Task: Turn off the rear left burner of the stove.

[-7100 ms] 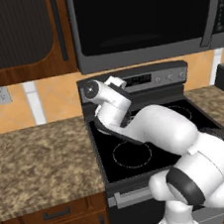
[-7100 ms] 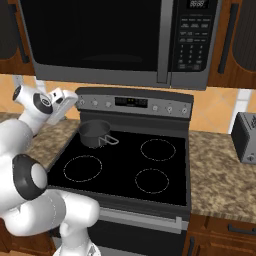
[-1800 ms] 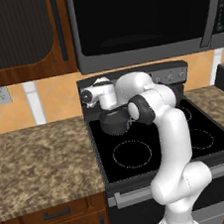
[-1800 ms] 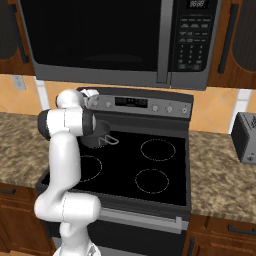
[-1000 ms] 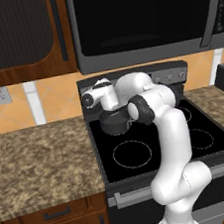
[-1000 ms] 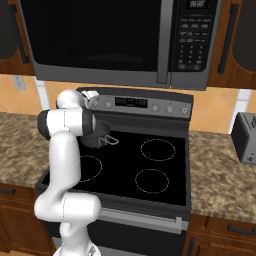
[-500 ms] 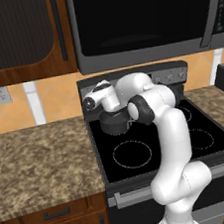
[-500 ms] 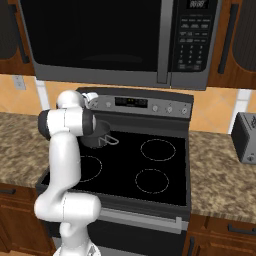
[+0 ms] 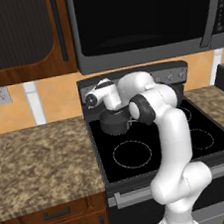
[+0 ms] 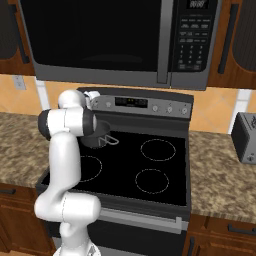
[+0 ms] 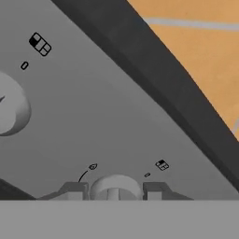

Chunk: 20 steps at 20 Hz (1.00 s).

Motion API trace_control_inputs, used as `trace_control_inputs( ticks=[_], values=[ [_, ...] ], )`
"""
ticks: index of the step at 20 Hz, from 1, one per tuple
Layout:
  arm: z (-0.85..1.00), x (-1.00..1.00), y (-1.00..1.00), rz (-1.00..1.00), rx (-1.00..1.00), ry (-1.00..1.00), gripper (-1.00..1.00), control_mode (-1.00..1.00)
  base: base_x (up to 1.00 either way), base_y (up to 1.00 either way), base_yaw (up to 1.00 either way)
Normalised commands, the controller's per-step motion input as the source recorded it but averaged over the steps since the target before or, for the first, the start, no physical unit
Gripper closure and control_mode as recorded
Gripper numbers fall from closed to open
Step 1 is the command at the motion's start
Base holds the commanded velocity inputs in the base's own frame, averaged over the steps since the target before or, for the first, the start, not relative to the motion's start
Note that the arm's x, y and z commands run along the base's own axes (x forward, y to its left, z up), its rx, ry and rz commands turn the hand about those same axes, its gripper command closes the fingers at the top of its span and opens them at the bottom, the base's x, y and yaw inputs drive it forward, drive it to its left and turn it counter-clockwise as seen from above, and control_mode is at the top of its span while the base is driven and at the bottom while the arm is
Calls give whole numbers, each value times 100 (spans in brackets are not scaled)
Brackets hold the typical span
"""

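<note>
Granite counter (image 9: 39, 153) at left. Gripper (image 11: 114, 190) clenched on a small silver knob (image 11: 115, 186) at the left end of the stove's (image 9: 153, 146) raised back panel (second knob (image 11: 11, 109) beside it). Small dark saucepan (image 9: 115, 122) just below, on the far left zone of the black glass. Toaster (image 10: 245, 137) far right.

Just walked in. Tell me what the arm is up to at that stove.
The white arm is reaching to the left end of the stove's raised back panel. In the hand view its gripper has the jaws closed on a small silver knob, one finger on each side. A dark saucepan sits on the black glass just below, at the rear left. It looks set to turn that knob; whether the knob has been turned yet cannot be told.
</note>
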Motion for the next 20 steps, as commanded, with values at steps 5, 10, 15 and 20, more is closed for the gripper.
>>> trace_control_inputs(
  ticks=[5,10,15,20],
  values=[
    [-4,18,-33,0,2,7,100,-100,0,0,0],
    [-4,9,-34,-1,17,4,100,-100,0,0,0],
    [-11,5,-39,-3,28,0,100,-100,0,0,0],
    [-10,2,-37,-5,26,0,100,-100,0,0,0]
  ],
)
